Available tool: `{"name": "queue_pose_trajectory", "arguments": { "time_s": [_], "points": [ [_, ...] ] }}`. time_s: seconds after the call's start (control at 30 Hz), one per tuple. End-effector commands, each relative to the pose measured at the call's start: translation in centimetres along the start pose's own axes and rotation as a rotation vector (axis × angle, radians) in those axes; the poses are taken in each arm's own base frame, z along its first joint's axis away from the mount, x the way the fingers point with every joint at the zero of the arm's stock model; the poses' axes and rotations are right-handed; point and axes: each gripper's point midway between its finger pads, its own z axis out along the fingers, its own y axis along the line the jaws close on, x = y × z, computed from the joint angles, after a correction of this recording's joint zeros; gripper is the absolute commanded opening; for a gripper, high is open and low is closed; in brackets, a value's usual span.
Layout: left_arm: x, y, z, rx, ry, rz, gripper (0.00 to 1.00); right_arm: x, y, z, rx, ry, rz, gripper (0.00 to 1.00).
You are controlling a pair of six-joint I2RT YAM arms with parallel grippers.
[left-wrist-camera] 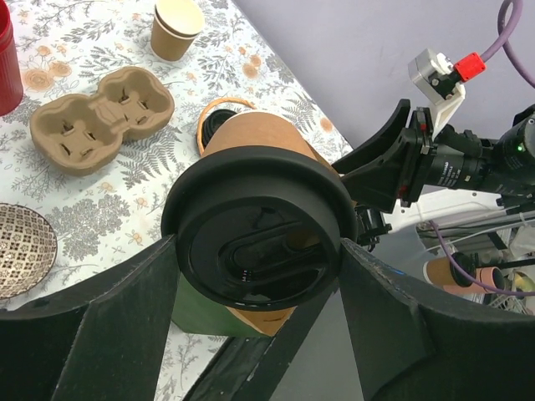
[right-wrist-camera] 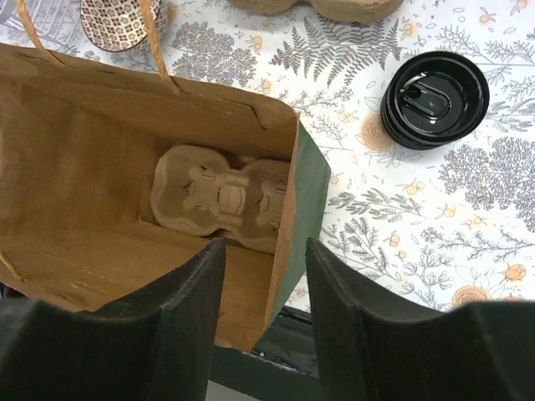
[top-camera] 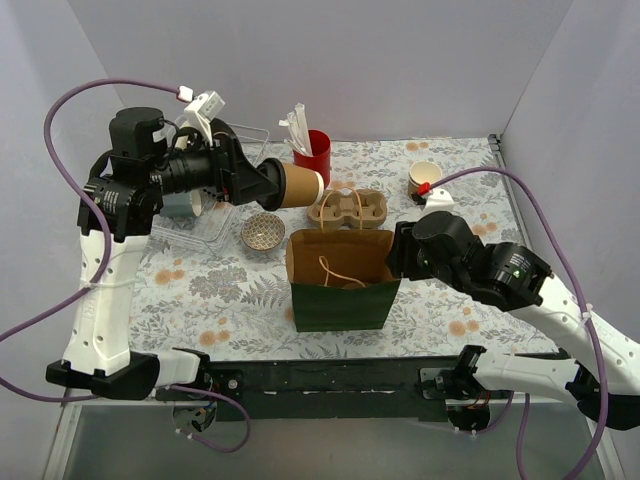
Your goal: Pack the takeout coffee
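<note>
The takeout coffee (top-camera: 298, 185), a brown kraft cup with a black lid (left-wrist-camera: 255, 238), lies sideways in my left gripper (top-camera: 268, 182), lid toward the wrist. My left gripper (left-wrist-camera: 259, 255) is shut on it, above the table behind the open green paper bag (top-camera: 342, 290). Part of the bag's green side (left-wrist-camera: 201, 311) shows under the cup. A cardboard cup carrier (right-wrist-camera: 221, 196) lies inside the bag (right-wrist-camera: 309, 180). My right gripper (right-wrist-camera: 265, 251) is open, its fingers on either side of the bag's right wall; it also shows in the top view (top-camera: 398, 250).
A second cardboard carrier (top-camera: 348, 208) lies behind the bag. A patterned bowl (top-camera: 262, 232), a red cup of utensils (top-camera: 312, 150), a tan lidless cup (top-camera: 424, 178) and a clear plastic bin (top-camera: 212, 228) stand around. A stack of black lids (right-wrist-camera: 435, 98) sits right of the bag.
</note>
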Motion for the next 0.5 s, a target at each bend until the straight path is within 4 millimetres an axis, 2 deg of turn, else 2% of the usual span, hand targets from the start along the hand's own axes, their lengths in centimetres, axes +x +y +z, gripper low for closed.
{"name": "queue_pose_trajectory", "arguments": {
  "time_s": [0.0,0.13,0.17,0.2,0.33,0.4,0.47],
  "points": [
    [-0.5,-1.6,-0.8,0.058,-0.044,0.083,0.00,-0.2,0.4,0.9,-0.012,-0.025,-0.015,0.48],
    [1.9,-0.6,-0.6,0.064,0.007,0.149,0.00,0.1,0.5,1.9,-0.022,-0.041,-0.029,0.34],
    [2.0,-0.3,-0.3,0.071,0.000,0.158,0.00,-0.3,0.9,2.1,-0.039,-0.064,-0.025,0.31],
    [2.3,-0.5,-0.1,0.097,0.008,0.157,0.00,-0.3,1.0,2.3,-0.043,-0.068,-0.029,0.28],
    [1.9,-2.8,0.7,0.227,0.021,0.164,0.00,-1.7,1.1,2.2,-0.029,-0.115,-0.033,0.02],
    [1.7,-3.2,0.9,0.197,0.011,0.217,0.00,-3.3,1.2,1.5,-0.035,-0.174,-0.038,0.01],
    [2.7,-4.4,1.2,0.216,0.051,0.261,0.00,-4.4,0.9,0.9,-0.034,-0.235,-0.054,0.01]
  ]
}}
